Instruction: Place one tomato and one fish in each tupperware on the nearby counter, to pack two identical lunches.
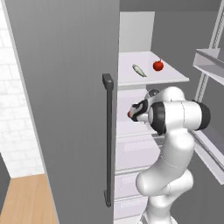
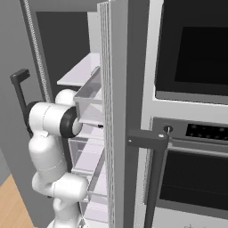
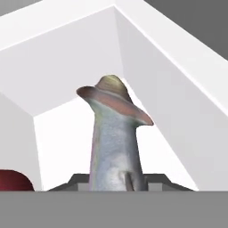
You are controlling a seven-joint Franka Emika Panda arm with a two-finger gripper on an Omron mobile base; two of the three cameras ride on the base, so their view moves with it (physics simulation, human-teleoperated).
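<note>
In the left half of the left base view, a grey fridge door [image 1: 65,96] stands open with a dark vertical handle [image 1: 107,140] at its edge. Right of it, in the upper middle of the frame, a white shelf [image 1: 168,78] carries a fish [image 1: 139,70] lying flat and, just to its right and apart from it, a tomato [image 1: 158,65]. Below that shelf, at mid frame, the gripper [image 1: 133,111] reaches in over the next shelf down, with something red at its tip; the white arm [image 1: 170,175] rises from the lower right. At the lower left corner a patch of wooden floor [image 1: 26,201] shows.

In the right base view the arm [image 2: 49,151] stands at lower left beside clear door bins [image 2: 89,102], and an oven [image 2: 191,133] takes up the right side.

In the hand view a second tomato [image 3: 13,180] sits at the lower left edge. At centre a second fish [image 3: 115,142] stands end-up, tail fin toward the top, its body rising from between the fingertips [image 3: 78,180], which close against it from both sides. White fridge walls [image 3: 178,111] surround it.
</note>
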